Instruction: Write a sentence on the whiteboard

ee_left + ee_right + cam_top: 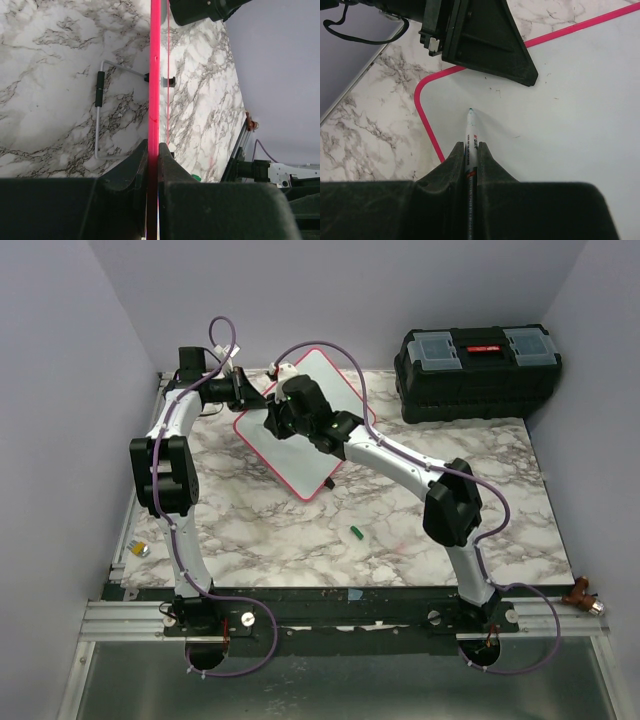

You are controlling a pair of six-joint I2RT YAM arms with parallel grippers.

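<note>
Pink-framed whiteboard point(295, 462) sits turned cornerwise at the far left-centre of the marble table point(500, 500), its edge pinched in the left gripper point(153, 145), while the right gripper point(470, 147) clamps a marker point(471, 134), tip at the board's surface near a corner, toolbox point(478, 375) far right.

Robot lab: marble tabletop point(290, 535), aluminium rail point(120, 620)

Bright even light, soft shadows on marble table point(300, 530), sharp wrist views, slightly softer overhead view.
</note>
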